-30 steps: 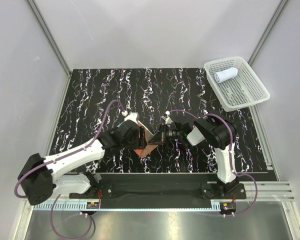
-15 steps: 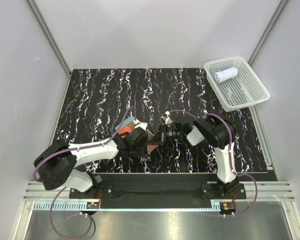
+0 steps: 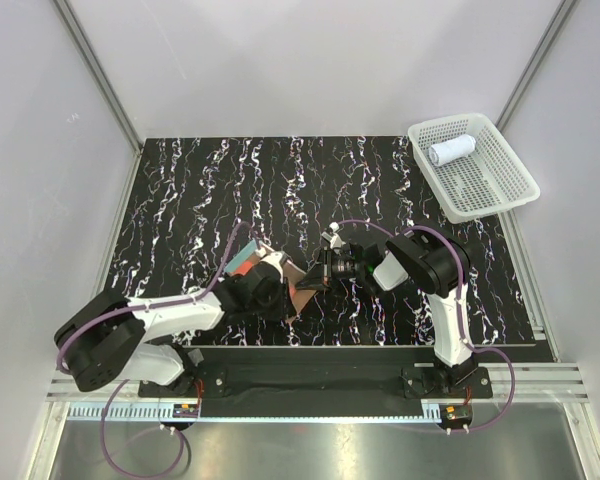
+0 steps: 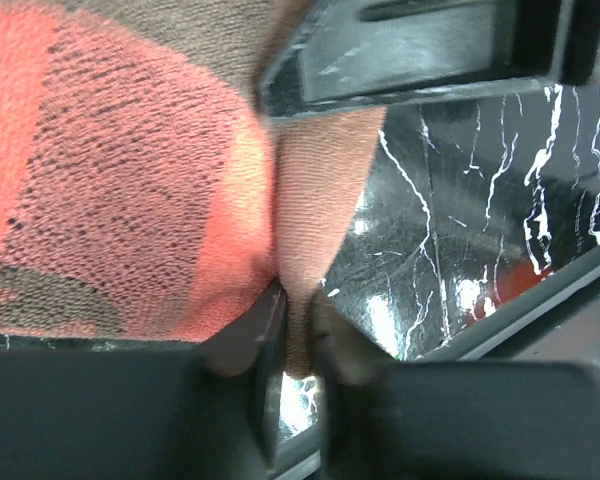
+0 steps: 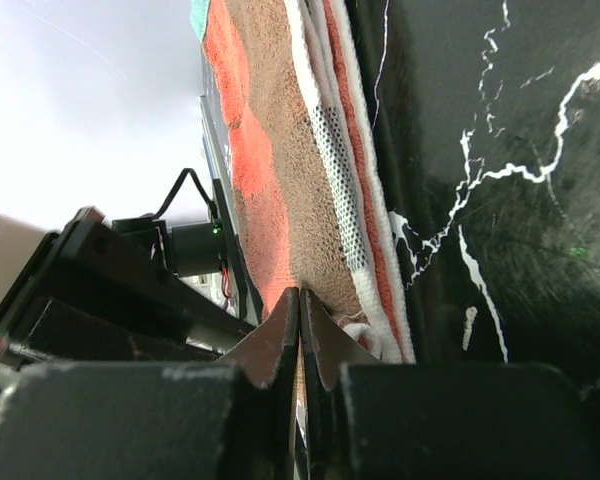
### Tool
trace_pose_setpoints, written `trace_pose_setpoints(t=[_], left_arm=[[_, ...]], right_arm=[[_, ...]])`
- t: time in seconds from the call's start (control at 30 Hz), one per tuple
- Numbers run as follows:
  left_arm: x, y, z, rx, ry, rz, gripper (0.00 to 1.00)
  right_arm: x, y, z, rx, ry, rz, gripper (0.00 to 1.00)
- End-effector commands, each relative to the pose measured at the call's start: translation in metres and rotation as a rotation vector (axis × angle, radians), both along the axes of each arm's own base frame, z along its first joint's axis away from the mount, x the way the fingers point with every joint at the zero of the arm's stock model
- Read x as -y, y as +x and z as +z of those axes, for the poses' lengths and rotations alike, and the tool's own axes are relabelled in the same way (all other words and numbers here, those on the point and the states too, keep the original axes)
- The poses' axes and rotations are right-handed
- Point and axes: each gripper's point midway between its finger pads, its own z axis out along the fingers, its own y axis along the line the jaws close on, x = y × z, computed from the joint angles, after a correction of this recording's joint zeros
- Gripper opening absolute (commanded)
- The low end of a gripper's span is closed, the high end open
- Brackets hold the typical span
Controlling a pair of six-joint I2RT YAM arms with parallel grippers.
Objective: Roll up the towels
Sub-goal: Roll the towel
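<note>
The orange-red towel [image 3: 300, 284] lies under my two grippers near the table's front middle, its teal edge [image 3: 243, 258] showing at the left. My left gripper [image 3: 283, 291] is shut on a brown fold of it; in the left wrist view the jaws [image 4: 298, 305] pinch that fold below the orange-red cloth [image 4: 130, 200]. My right gripper [image 3: 318, 278] is shut on the opposite edge, with its jaws [image 5: 300, 300] pressed together on the brown and orange towel [image 5: 280, 150]. The white towel [image 3: 451, 150] lies rolled in the basket.
The white mesh basket [image 3: 420, 131] stands at the back right corner of the black marbled table [image 3: 200, 190]. The left arm's link [image 3: 170, 312] lies low along the front left. Grey walls close in the sides and back.
My left gripper has closed on the towel's brown fold, and the left arm has dropped lower toward the front edge. The teal edge now shows at the left. The right gripper has held still.
</note>
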Motion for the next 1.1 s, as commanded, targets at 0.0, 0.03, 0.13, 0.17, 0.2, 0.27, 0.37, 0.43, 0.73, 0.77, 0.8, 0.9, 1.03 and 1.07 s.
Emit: trace_pose_setpoints(t=[0.0, 0.03, 0.13, 0.17, 0.2, 0.27, 0.37, 0.43, 0.73, 0.77, 0.8, 0.9, 1.03, 1.07], left_arm=[[-0.031, -0.027, -0.029, -0.164, 0.077, 0.025, 0.27], [-0.042, -0.023, -0.034, -0.189, 0.091, 0.068, 0.31], [-0.062, -0.031, -0.045, -0.267, 0.114, 0.122, 0.37], [-0.066, -0.033, -0.046, -0.278, 0.118, 0.132, 0.38], [-0.067, -0.035, -0.046, -0.286, 0.116, 0.138, 0.39], [-0.07, -0.039, -0.046, -0.3, 0.118, 0.151, 0.39], [-0.073, -0.042, -0.047, -0.314, 0.102, 0.177, 0.39], [-0.08, -0.046, -0.053, -0.335, 0.098, 0.206, 0.37], [-0.089, -0.039, -0.052, -0.366, 0.05, 0.285, 0.17], [-0.096, -0.043, -0.052, -0.378, 0.088, 0.293, 0.24], [-0.093, -0.034, -0.04, -0.341, 0.08, 0.29, 0.37], [-0.107, -0.023, -0.016, -0.272, 0.142, 0.337, 0.66], [-0.105, -0.005, 0.02, -0.169, 0.099, 0.369, 0.74], [-0.107, -0.005, 0.025, -0.164, 0.11, 0.372, 0.74]], right_arm=[[0.005, 0.005, -0.026, -0.026, -0.067, -0.038, 0.07], [0.004, 0.004, -0.026, -0.025, -0.066, -0.034, 0.07], [0.005, 0.004, -0.027, -0.027, -0.068, -0.036, 0.06], [0.005, 0.004, -0.026, -0.026, -0.067, -0.036, 0.06], [0.005, 0.004, -0.026, -0.026, -0.067, -0.036, 0.06], [0.005, 0.005, -0.026, -0.026, -0.067, -0.037, 0.06], [0.005, 0.004, -0.027, -0.027, -0.068, -0.036, 0.06], [0.005, 0.004, -0.027, -0.023, -0.068, -0.036, 0.06], [0.006, 0.004, -0.026, -0.025, -0.066, -0.036, 0.05], [0.006, 0.004, -0.027, -0.026, -0.067, -0.036, 0.05], [0.006, 0.004, -0.027, -0.028, -0.067, -0.036, 0.05], [0.006, 0.004, -0.028, -0.027, -0.068, -0.036, 0.05], [0.005, 0.005, -0.028, -0.029, -0.068, -0.038, 0.04], [0.005, 0.005, -0.028, -0.027, -0.068, -0.037, 0.04]])
